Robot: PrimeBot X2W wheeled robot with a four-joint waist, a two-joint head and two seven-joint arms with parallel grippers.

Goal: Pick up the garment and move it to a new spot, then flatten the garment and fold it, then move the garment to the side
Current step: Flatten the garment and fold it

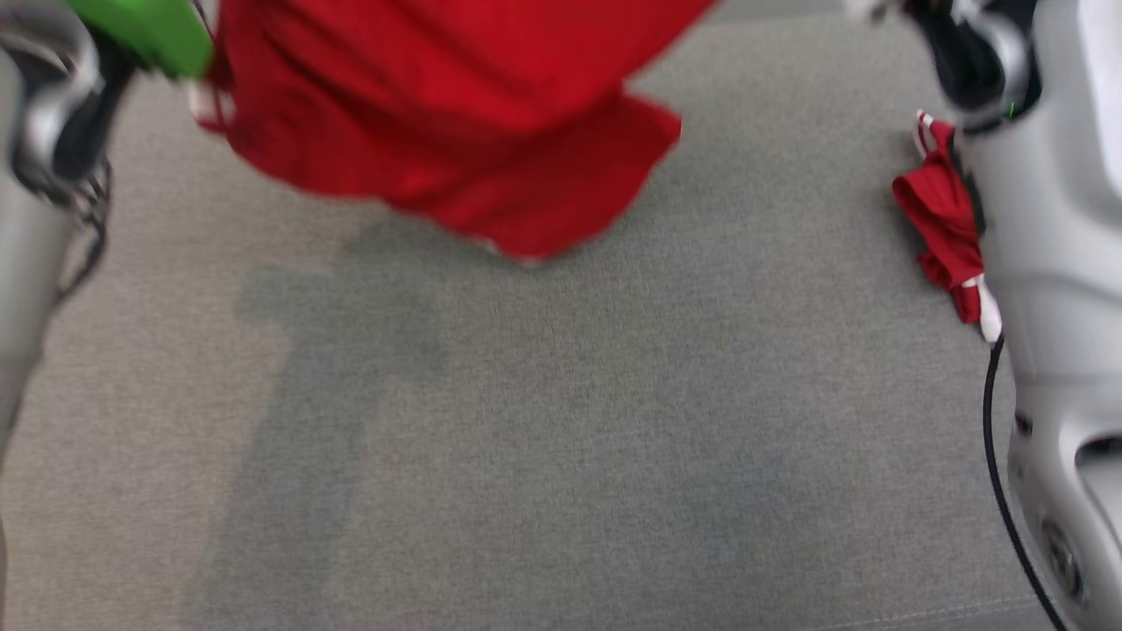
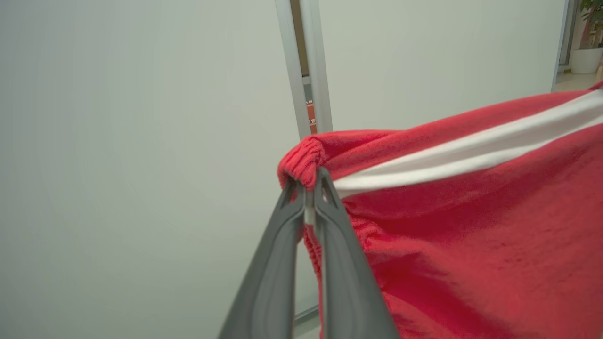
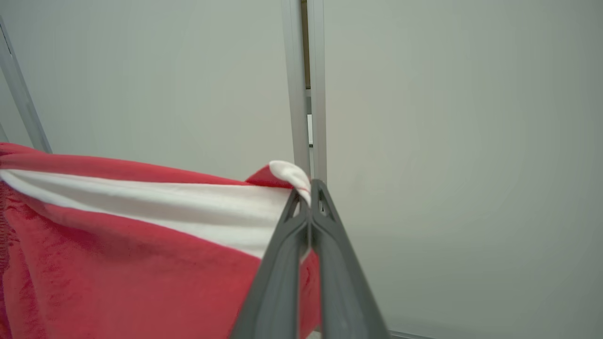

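The garment, red with a white stripe, hung in the air between the two arms rather than lying down, which suited the carrying step of the task: lifted clear, it could be taken to a new spot without dragging. The left tool was pinched almost completely together on the gathered, ribbed corner of the waistband. That seemed a sensible place to grip, since the thick elastic edge was less likely to slip than the thin cloth. The right tool was clamped fully together on an opposite corner, where a small white fold poked out above its tips. With the two grips well apart, the top edge ran fairly taut between them and the body of the cloth draped below. This spread would probably help it land flat for the flattening and folding to come. In the head view the hem hung above the grey fabric surface without clearly touching it, and a soft shadow lay beneath it. A smaller red-and-white bunch lay on the surface beside the right forearm; whether it was a trailing part of the same garment could not be told. Both wrist views faced a pale wall, so the tools seemed to be raised and pointing outward.
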